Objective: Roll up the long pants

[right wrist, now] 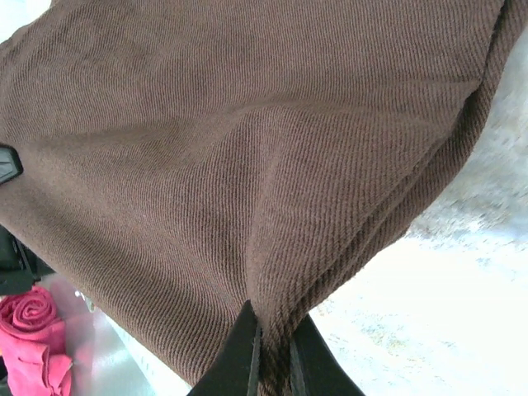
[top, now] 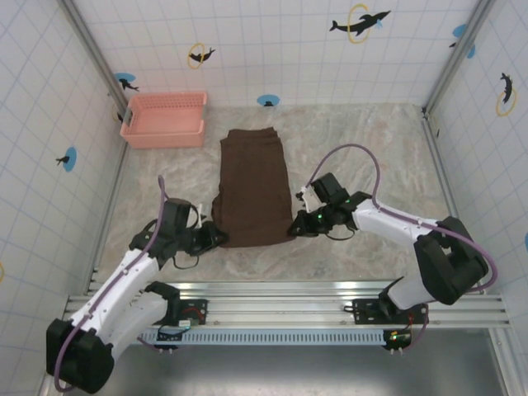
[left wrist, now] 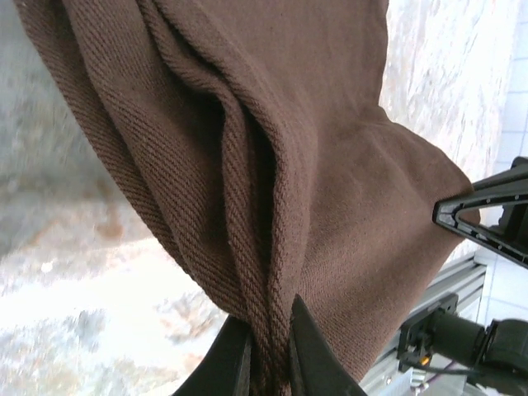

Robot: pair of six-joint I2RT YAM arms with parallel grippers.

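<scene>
Now my left end effector [top: 216, 237] and right end effector [top: 294, 224] pinch near corners of the long pants [top: 252, 186]; rolling seems barely started, needing even forward turns.

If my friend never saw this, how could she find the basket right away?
Start at the marbled table with white tiled walls around it. Look to its far left corner, where the basket sits by the wall. It is a pink slotted box with an open top, while its neighbour, the long pants, is flat brown cloth.
</scene>
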